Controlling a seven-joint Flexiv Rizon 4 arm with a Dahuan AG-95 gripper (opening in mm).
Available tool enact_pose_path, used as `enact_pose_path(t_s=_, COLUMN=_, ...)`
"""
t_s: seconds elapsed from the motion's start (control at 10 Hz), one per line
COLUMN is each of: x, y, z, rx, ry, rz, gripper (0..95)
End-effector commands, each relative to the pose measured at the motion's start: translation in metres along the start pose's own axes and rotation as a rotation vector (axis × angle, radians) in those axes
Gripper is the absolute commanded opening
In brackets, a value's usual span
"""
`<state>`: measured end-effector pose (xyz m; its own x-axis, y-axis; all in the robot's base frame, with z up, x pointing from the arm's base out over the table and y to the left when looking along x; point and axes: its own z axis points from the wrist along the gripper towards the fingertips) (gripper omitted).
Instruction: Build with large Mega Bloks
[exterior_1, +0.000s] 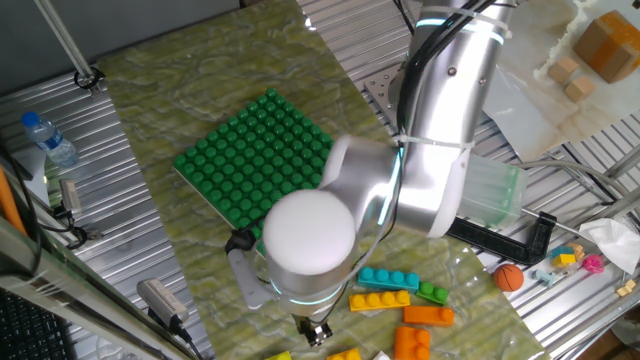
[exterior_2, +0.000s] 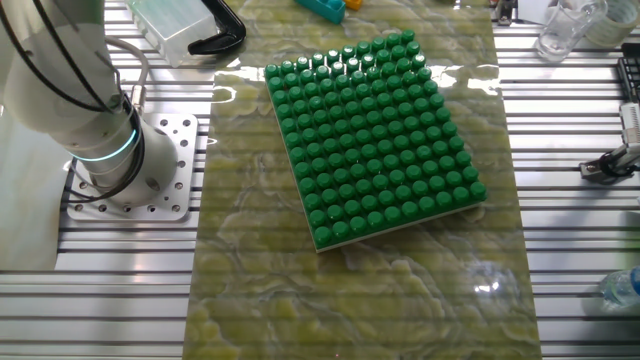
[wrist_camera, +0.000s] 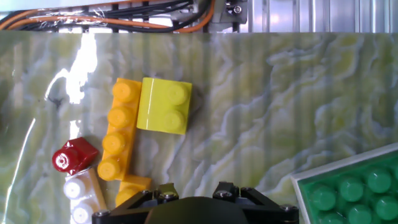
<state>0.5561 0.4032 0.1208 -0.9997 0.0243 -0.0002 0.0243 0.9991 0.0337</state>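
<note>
Several Mega Bloks lie loose on the mat at the near right of one fixed view: a cyan brick (exterior_1: 388, 278), a yellow brick (exterior_1: 379, 299), a small green brick (exterior_1: 433, 293) and two orange bricks (exterior_1: 428, 315) (exterior_1: 411, 343). My gripper (exterior_1: 316, 333) hangs well above the mat, left of them and mostly hidden by the arm. The hand view shows a yellow two-by-two brick (wrist_camera: 163, 106) lying against a long orange-yellow brick (wrist_camera: 118, 138), just ahead and left of the gripper body (wrist_camera: 193, 210). The fingers show at its bottom edge. Nothing appears to be held.
The big green studded baseplate (exterior_1: 250, 160) lies bare at the mat's middle (exterior_2: 375, 135); its corner shows in the hand view (wrist_camera: 354, 190). A small orange ball (exterior_1: 509, 277), a red piece (wrist_camera: 74, 155) and a white piece (wrist_camera: 81, 196) lie nearby. A water bottle (exterior_1: 48, 140) lies far left.
</note>
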Motion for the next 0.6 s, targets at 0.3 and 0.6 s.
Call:
enact_pose_path(t_s=0.3, x=-0.0019, y=0.0020, z=0.0018, rx=0.029, ry=0.010, rz=-0.058, gripper=38.0)
enact_pose_path(t_s=0.6, x=-0.0019, y=0.0020, z=0.0018, rx=0.006, ry=0.016, rz=-0.079, gripper=38.0)
